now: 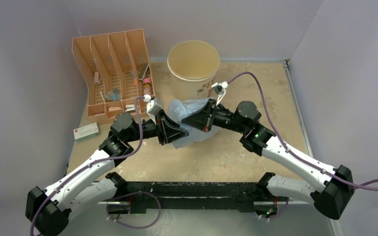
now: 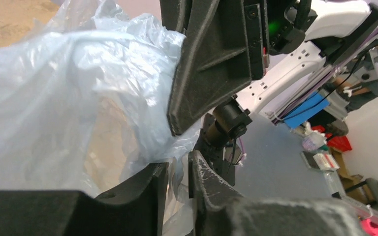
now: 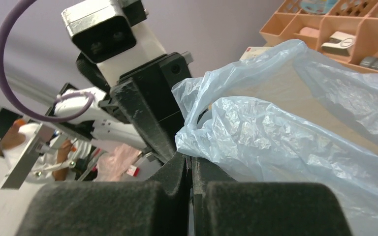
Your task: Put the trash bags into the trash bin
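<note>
Trash bag (image 1: 179, 110): thin, crinkly, pale blue and translucent. It is bunched between the two pincers over the middle of the counter (image 1: 226, 155), just on the near side of the bin, and none of it is in the bin.
Trash bin (image 1: 197, 81): a round cream bucket standing upright at the back of the counter, mouth up. It has a small brownish print on its wall.
Right pincer (image 3: 189, 162): clenched, fingers pressed together with an edge of the bag nipped at their tips. It reaches in from the right.
Left pincer (image 2: 178, 169): fingers a narrow slit apart, with bag film showing in the gap. It points at the right pincer, tips close together.
Orange rack (image 1: 113, 64): a slotted rack at the back left, beside the bin, holding small items.
White box (image 1: 86, 131): lies flat at the left edge of the counter, near the rack's front.
</note>
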